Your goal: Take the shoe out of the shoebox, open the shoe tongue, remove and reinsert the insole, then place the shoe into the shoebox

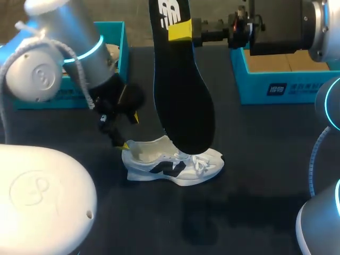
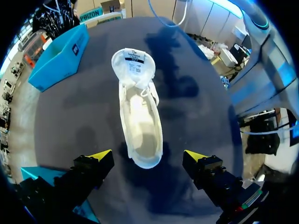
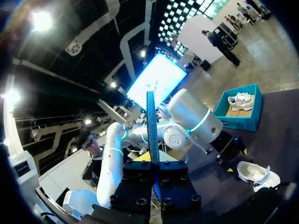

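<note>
Okay, my right claw [image 1: 180, 31] is clamped on the black insole [image 1: 183, 95] hanging beneath it, while my left claw [image 2: 148, 155] gapes wide, the white lace-up sneaker [image 2: 140, 112] lying just ahead on the dark worktop [image 1: 265, 159].

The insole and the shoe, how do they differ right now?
The insole is black; the shoe is white. The insole hangs on end in the air, clamped in the right gripper; the shoe stands on its sole on the table, with nothing holding it. The insole is flat and thin; the shoe is hollow. Neither is in a box.
</note>
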